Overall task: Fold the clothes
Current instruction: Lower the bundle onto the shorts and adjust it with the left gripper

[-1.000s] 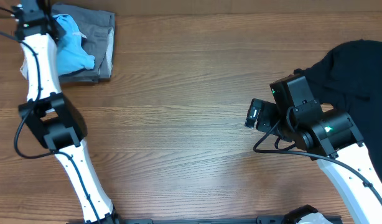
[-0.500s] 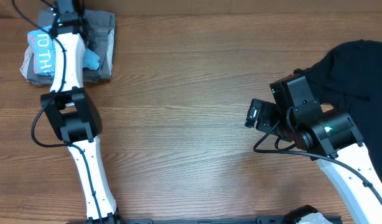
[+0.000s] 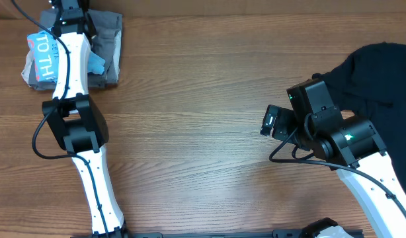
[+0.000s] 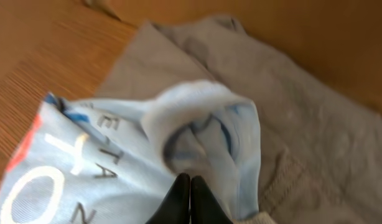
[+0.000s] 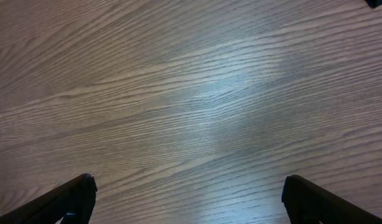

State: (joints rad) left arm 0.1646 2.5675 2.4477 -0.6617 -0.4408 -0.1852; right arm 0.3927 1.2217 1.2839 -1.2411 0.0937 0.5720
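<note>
Left pincer (image 4: 185, 184) is clenched, tips against the light blue T-shirt (image 4: 110, 155), grey cloth (image 4: 290, 118) beyond. Right pincer (image 5: 188, 186) stands released above the desk (image 5: 191, 87).

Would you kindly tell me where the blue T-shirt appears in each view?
Overhead: blue T-shirt in the top left corner.
Left wrist: lower left to centre.
Right wrist: not in it.
Shared landmark: the grey cloth beneath it.
</note>
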